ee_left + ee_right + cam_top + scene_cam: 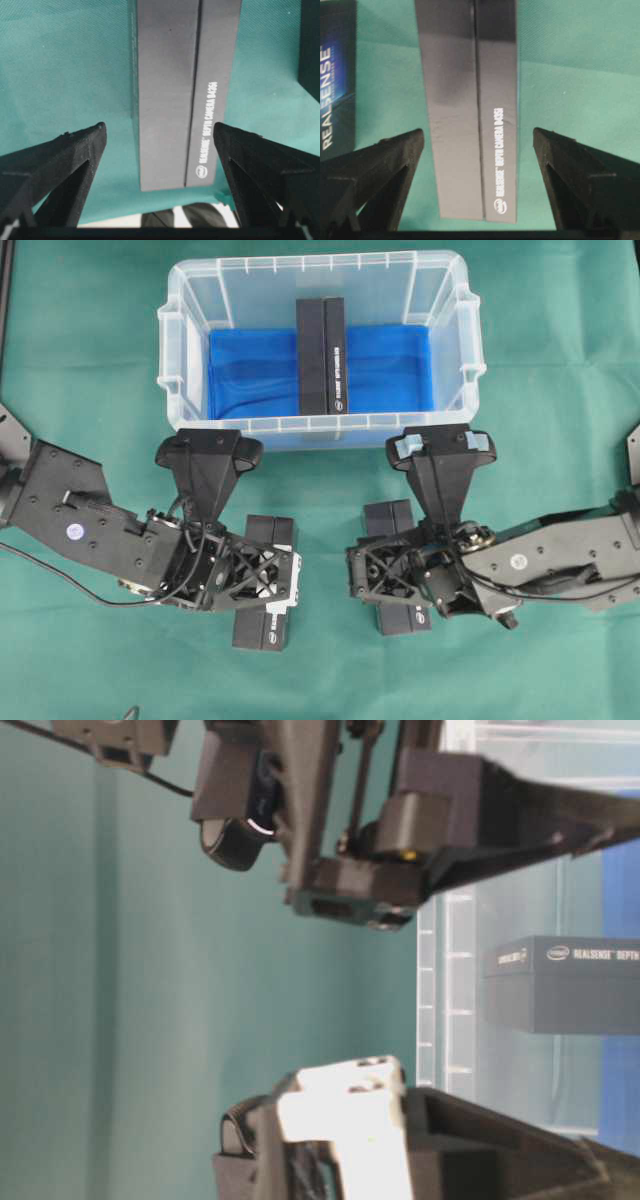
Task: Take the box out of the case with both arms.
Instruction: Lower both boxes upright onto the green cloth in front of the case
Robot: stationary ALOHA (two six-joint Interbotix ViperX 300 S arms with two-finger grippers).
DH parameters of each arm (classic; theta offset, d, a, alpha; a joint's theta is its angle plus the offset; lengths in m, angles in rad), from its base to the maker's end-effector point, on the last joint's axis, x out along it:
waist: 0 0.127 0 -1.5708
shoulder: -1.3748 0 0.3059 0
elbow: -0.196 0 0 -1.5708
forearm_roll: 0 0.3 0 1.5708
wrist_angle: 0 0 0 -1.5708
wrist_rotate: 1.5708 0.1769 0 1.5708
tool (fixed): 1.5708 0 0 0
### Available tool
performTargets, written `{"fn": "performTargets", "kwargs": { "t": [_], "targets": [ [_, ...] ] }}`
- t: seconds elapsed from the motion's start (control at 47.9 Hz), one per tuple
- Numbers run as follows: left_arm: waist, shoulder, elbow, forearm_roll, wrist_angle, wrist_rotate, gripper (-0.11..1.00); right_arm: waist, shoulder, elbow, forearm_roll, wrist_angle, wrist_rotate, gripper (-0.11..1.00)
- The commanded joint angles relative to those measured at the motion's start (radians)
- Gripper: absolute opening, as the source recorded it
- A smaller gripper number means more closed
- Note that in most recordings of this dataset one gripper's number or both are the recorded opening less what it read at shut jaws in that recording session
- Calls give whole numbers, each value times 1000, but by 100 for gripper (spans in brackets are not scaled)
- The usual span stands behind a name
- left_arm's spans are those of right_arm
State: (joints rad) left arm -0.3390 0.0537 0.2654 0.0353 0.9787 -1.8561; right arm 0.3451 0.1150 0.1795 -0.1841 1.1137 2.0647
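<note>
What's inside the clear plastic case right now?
Inside the case a black box stands on edge on the blue liner, near the middle. The liner under the box is covered, so nothing there can be seen.

box (570, 985) inside clear case (445, 990), teal cloth (120, 1000)

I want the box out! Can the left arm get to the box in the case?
Probably yes. The case has no lid, the box stands alone in its middle, and the left gripper is open just outside the near wall. It must go over that wall first.
</note>
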Motion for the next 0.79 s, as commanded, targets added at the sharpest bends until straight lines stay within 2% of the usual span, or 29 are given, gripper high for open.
{"fn": "performTargets", "kwargs": {
  "t": [0.0,0.334,0.772],
  "targets": [
    [0,-23,-37,0,11,-2,91,5,-26,-32,-3,9,-8,89],
    [2,-46,-141,5,179,5,91,5,-61,-112,-8,120,-51,89],
    [18,-104,-310,17,399,28,91,5,-84,-330,-51,411,-155,89]
  ]
}}
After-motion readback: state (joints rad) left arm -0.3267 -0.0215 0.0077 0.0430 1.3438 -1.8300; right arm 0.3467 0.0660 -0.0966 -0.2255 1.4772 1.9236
